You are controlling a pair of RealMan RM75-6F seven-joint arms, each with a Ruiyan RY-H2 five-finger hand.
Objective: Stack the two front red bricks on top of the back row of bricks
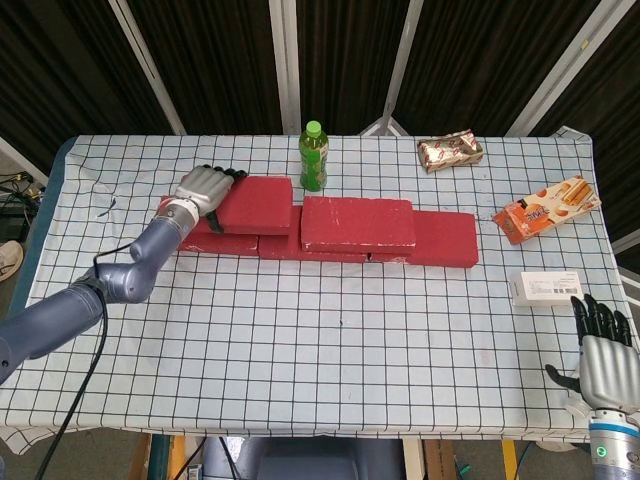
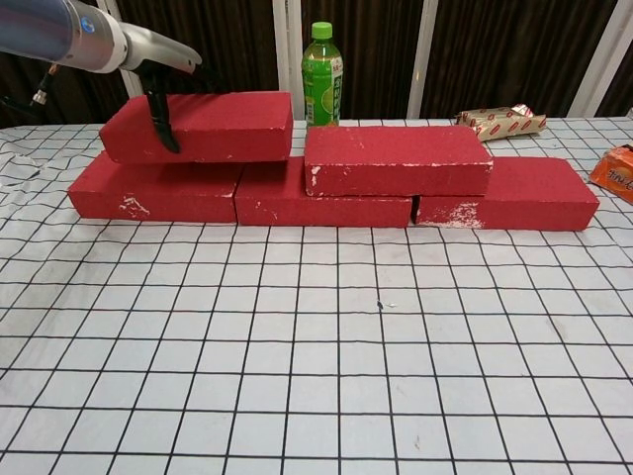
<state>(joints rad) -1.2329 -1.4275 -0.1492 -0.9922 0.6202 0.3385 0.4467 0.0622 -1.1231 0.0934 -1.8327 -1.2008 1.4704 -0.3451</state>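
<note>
My left hand (image 1: 205,188) grips the left end of a red brick (image 1: 256,192), fingers over its top and thumb (image 2: 163,124) down its front face. That brick (image 2: 203,126) is held just above the left and middle bricks of the back row (image 2: 153,193), close to a second top brick (image 2: 396,158). The second brick (image 1: 357,222) rests over the middle and right back bricks (image 1: 450,238). By the table's front right corner, my right hand (image 1: 603,360) is open and holds nothing; the chest view does not show it.
A green bottle (image 1: 313,157) stands just behind the bricks, close to the held brick's right end. A snack packet (image 1: 450,151) lies at the back right. An orange biscuit box (image 1: 545,208) and a white box (image 1: 545,288) lie on the right side.
</note>
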